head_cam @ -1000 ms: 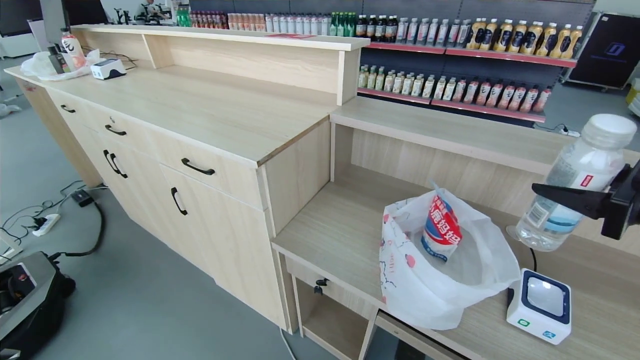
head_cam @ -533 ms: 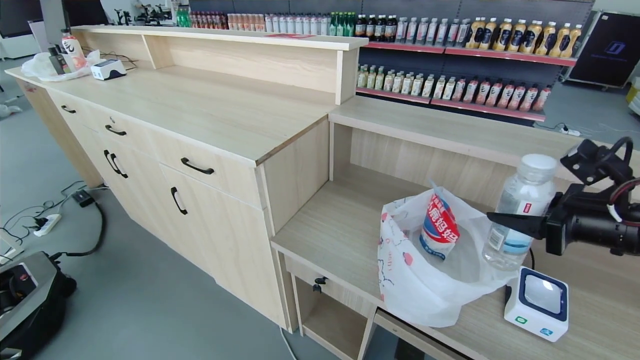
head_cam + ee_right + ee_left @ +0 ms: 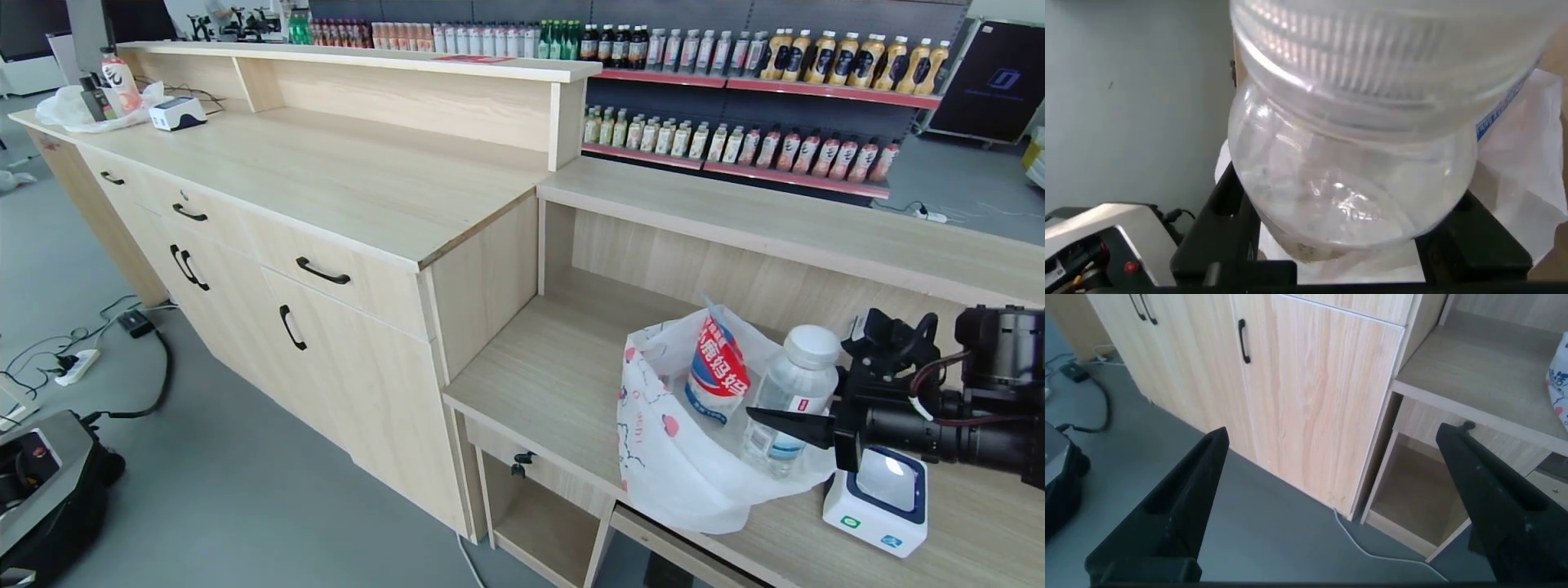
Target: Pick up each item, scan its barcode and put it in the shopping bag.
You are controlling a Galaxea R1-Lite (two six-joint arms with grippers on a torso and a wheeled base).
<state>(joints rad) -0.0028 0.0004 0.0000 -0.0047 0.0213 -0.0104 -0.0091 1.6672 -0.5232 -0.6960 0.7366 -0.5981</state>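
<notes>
**Water bottle held inside the shopping bag's mouth**

We found the right gripper (image 3: 785,411) clamped around the water bottle (image 3: 790,396). One dark finger lay across the bottle's front, near its label. In the right wrist view the two fingers pressed against either side of the clear body. The bottle stood nearly upright, white cap on top, with its lower part down inside the open mouth of the white shopping bag (image 3: 673,469). We could not tell whether its base touched the bag's floor.

The bag sat on the lower wooden counter (image 3: 547,367). A red, white and blue snack packet (image 3: 718,369) leaned inside it, just beside the bottle on the robot's left. The barcode scanner (image 3: 880,502), white with a dark-framed window, stood on the counter against the bag's right side, under the right arm.

The left gripper (image 3: 1333,449) hung with its fingers spread wide and nothing between them. It was above the grey floor (image 3: 1249,539), in front of the wooden cabinet door (image 3: 1315,384), well apart from the bag.
</notes>
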